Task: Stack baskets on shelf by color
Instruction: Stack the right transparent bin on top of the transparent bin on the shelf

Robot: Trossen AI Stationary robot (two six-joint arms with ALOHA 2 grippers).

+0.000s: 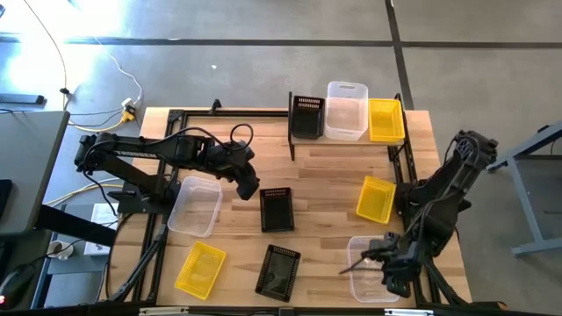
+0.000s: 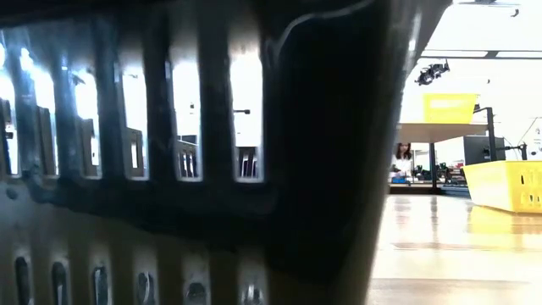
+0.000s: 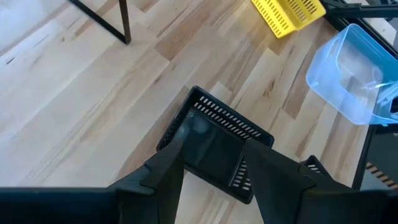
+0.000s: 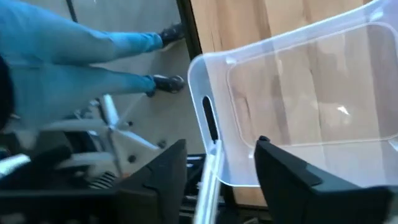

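Nine baskets in all, seen from above: three black, three clear, three yellow. On the shelf [image 1: 351, 145] at the table's far edge, three in a row, one of each colour: far black basket [image 1: 307, 116], far clear tub [image 1: 346, 110], far yellow basket [image 1: 385, 119], each touching the next. On the table [image 1: 325, 228], the other six, well apart from one another: two black, two clear, two yellow. Toward the left side, left clear tub [image 1: 195, 206] and, nearer the front edge, left yellow basket [image 1: 200, 269]. Around the middle, middle black basket [image 1: 277, 209] [image 3: 217, 146] and front black basket [image 1: 278, 272], the latter turned slightly askew. Toward the right, right yellow basket [image 1: 376, 198], tilted against the table's grain, and right clear tub [image 1: 369, 268] [image 4: 311, 106] at the front right corner. Left gripper [image 1: 250, 186] [image 3: 214, 180]: high above the table, left of the middle black basket, fingers [image 3: 165, 177] spread, nothing pinched between them. Right gripper [image 1: 391, 259] [image 4: 217, 180]: at the right clear tub, fingers [image 4: 280, 174] apart, still above the tub's end wall, not pressed on it. From table height, mostly dark mesh hard against the lens; past it, a yellow basket [image 2: 508, 185] and, far behind, a person [image 2: 402, 159].
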